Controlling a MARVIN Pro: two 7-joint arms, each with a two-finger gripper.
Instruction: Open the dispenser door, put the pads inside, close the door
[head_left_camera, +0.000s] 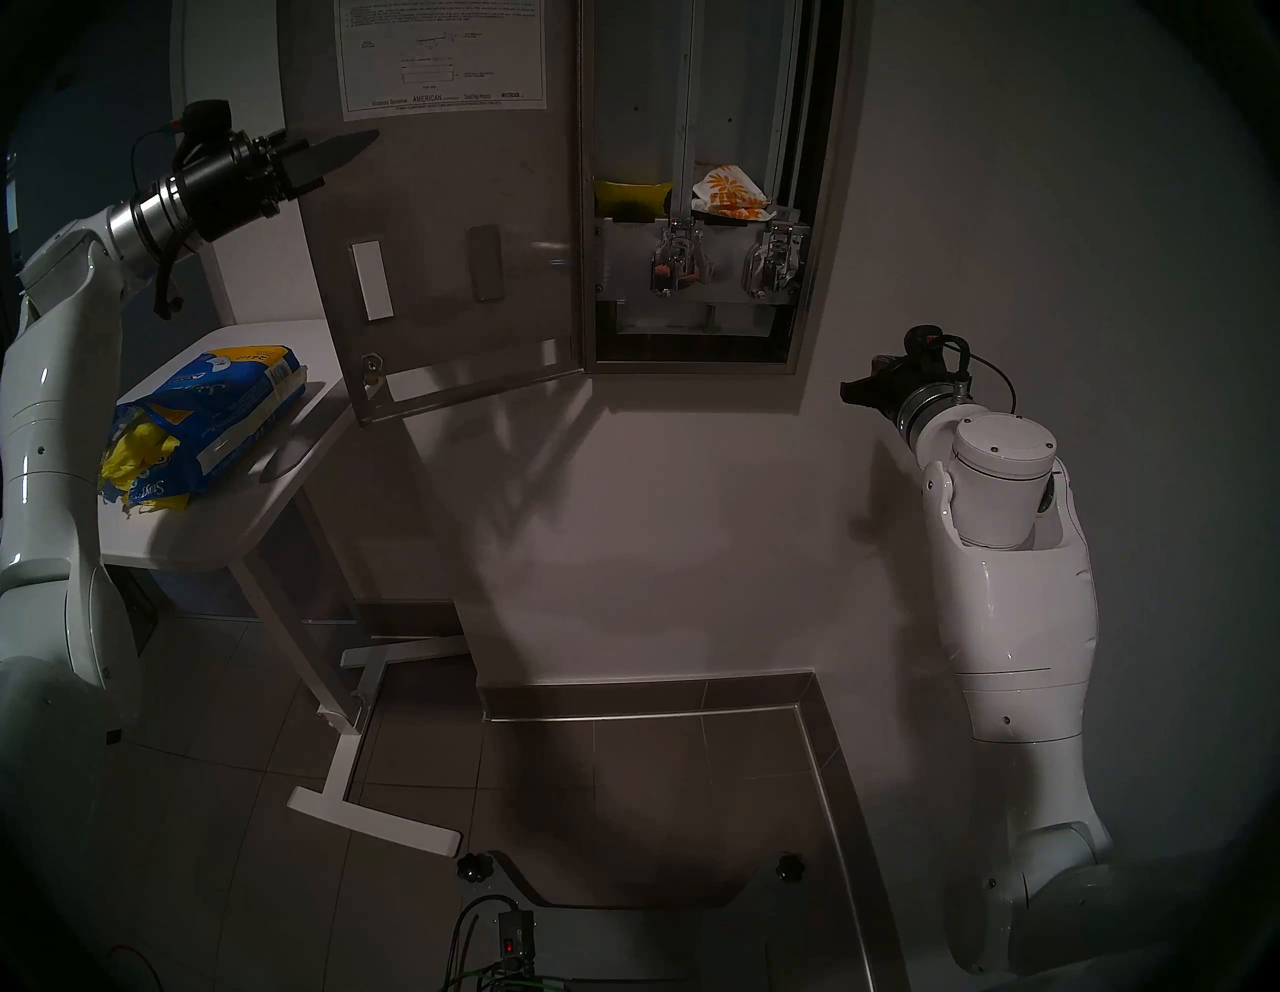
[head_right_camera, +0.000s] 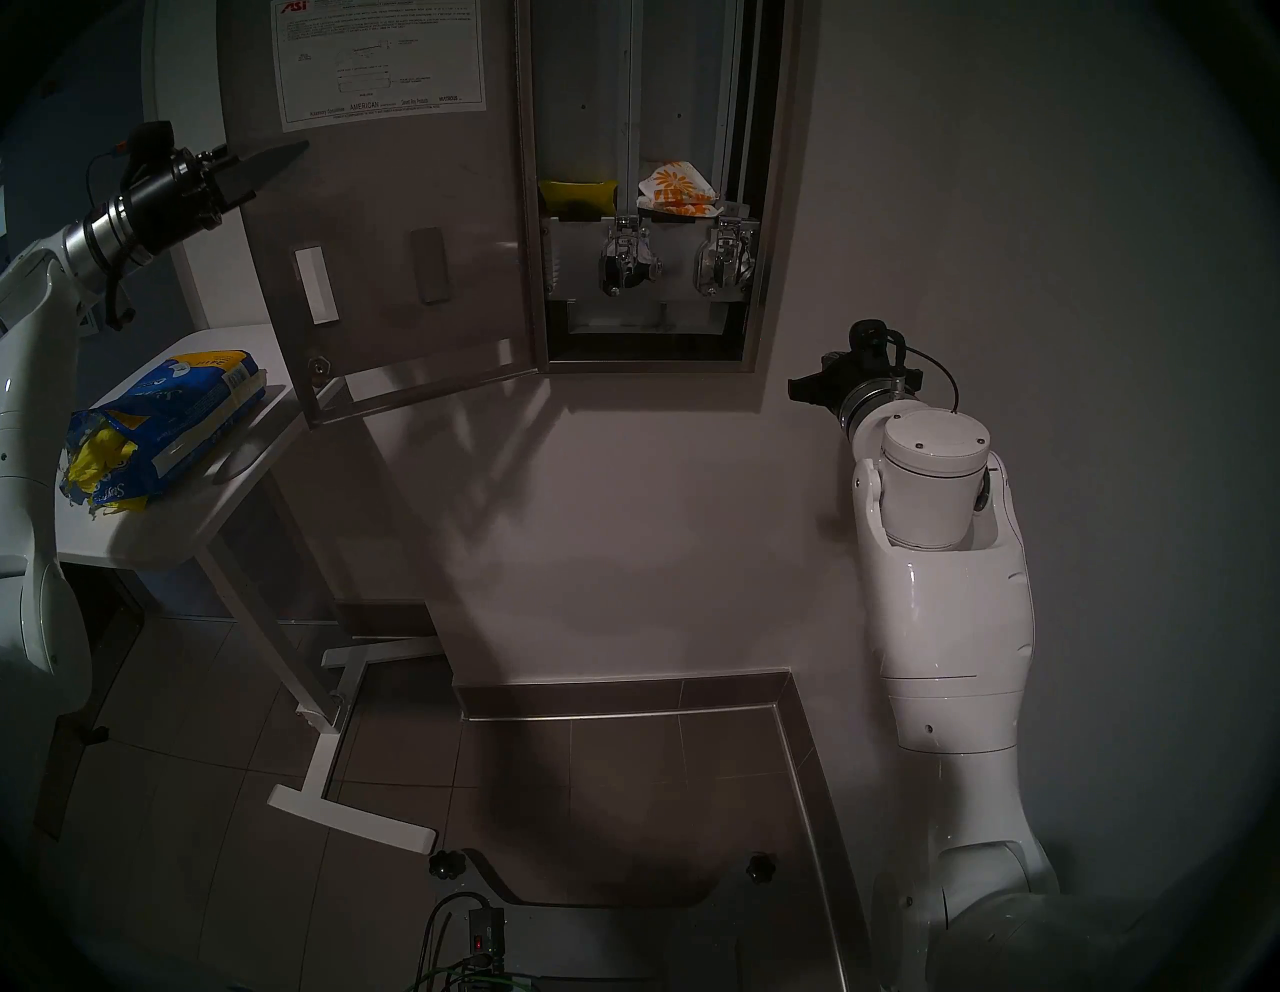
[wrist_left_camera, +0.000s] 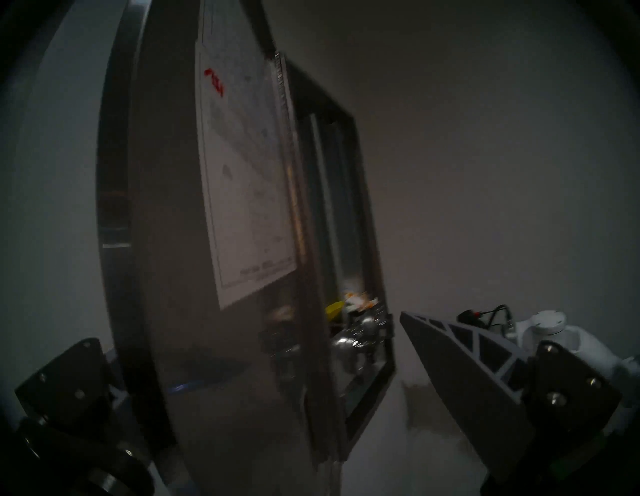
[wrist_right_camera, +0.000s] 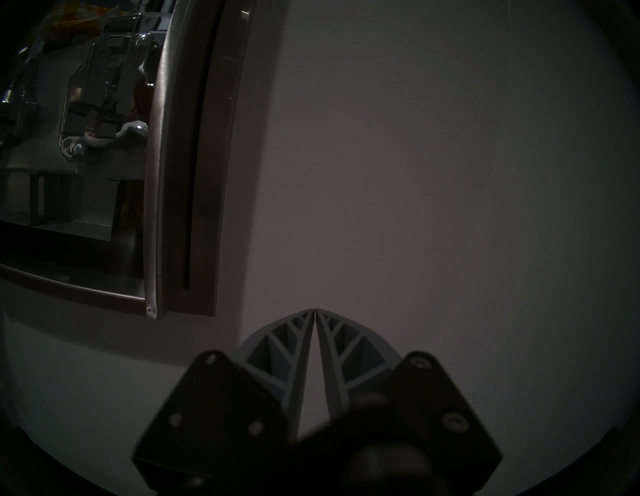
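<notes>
A dim room with a wall-mounted steel dispenser at the upper middle of the head view. The dispenser door (head_left_camera: 443, 228) stands swung wide open toward the left of the frame, its inner face showing, with a white instruction sheet (head_left_camera: 443, 52) stuck near the top. Inside the cabinet, one yellow pad (head_left_camera: 632, 199) lies in the left compartment, and a white packet with orange flowers (head_left_camera: 729, 190) lies in the right one. At the left middle, a white table (head_left_camera: 228, 485) carries a torn blue plastic bag (head_left_camera: 208, 422), with more yellow pads (head_left_camera: 131, 461) spilling from its open end. The left gripper (head_left_camera: 339, 156), at the upper left, is raised beside the door's free edge with fingers spread wide and empty. The right gripper (wrist_right_camera: 315, 311), at the right middle, points at bare wall with fingertips pressed together, holding nothing. The door looks stiff, heavy and smooth, best pushed flat on its outer face or caught by its free edge. The pads look light, soft and crinkly-slick; pinching one across its flat middle seems safest.
</notes>
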